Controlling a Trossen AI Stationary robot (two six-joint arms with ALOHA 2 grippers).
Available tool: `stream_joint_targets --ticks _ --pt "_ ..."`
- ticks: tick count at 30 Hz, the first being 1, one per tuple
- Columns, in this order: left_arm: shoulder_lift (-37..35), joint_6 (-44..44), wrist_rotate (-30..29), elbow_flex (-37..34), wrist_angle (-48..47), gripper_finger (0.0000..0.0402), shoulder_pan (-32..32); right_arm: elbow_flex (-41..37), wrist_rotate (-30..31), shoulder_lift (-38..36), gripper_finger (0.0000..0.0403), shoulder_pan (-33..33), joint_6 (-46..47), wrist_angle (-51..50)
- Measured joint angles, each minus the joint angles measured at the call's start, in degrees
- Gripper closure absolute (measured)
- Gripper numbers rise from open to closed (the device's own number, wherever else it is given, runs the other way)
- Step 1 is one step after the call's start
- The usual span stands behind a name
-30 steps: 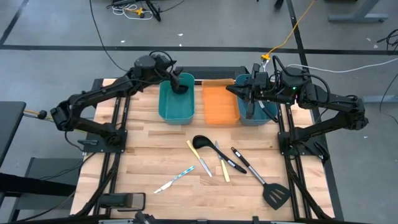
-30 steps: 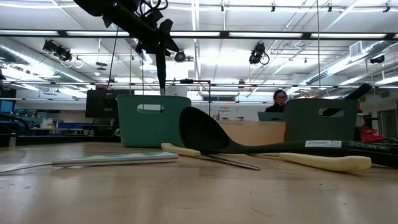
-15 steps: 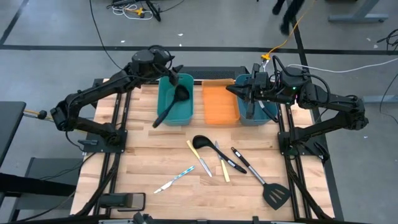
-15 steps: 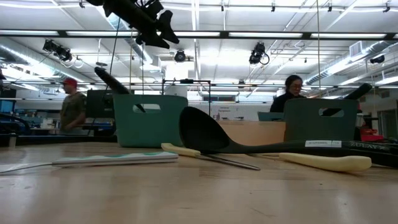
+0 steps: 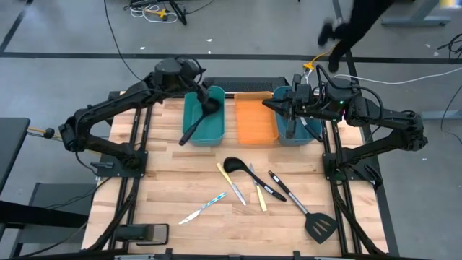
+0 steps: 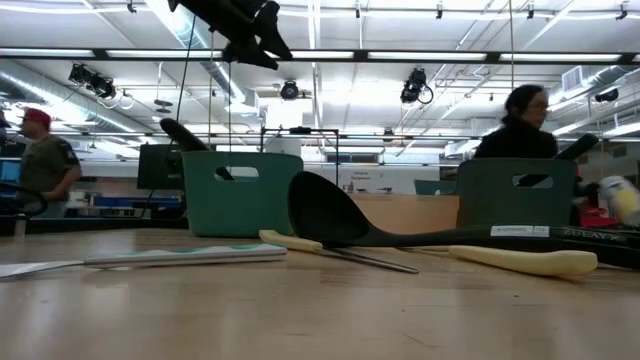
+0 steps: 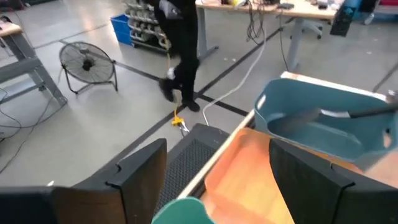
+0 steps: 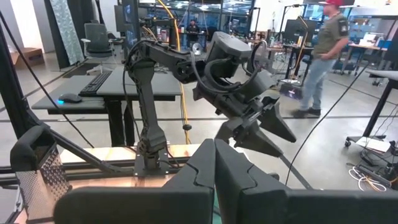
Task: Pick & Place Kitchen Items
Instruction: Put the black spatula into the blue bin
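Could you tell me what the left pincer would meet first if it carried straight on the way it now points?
Probably the orange tray, which lies straight ahead between the open left pincer's fingers; the teal plastic bin lies beyond it. Depth is unclear.

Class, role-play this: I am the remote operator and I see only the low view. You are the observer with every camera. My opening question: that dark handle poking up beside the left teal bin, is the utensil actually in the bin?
Observer: Partly. From above, the black ladle has its bowl inside the left teal bin, and its handle leans out over the bin's near-left rim.
Operator: Is the left claw open?
Observer: Yes. In its own wrist view, the left claw has its fingers wide apart with nothing between them.
Operator: And the right one?
Observer: The right claw is shut and is above the right teal bin.
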Motion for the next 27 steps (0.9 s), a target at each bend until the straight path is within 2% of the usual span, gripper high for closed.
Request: stream_joint_targets --ticks 8,24,27 --pt "-2.5 0.1 0.0 0.4 -1.4 0.0136 -4.9 0.0 0.1 0.0 0.0399 0.0 2.6 -0.1" --pt "-8.9 -3.4 0.3 0.4 -1.4 0.0184 -11.1 0.0 0.6 -0.2 0.0399 1.6 -0.2 -0.1" --pt "-9.7 -4.8 2.8 0.4 -1.4 0.0195 -11.9 0.0 0.6 -0.2 0.0399 2.2 -0.2 -0.1"
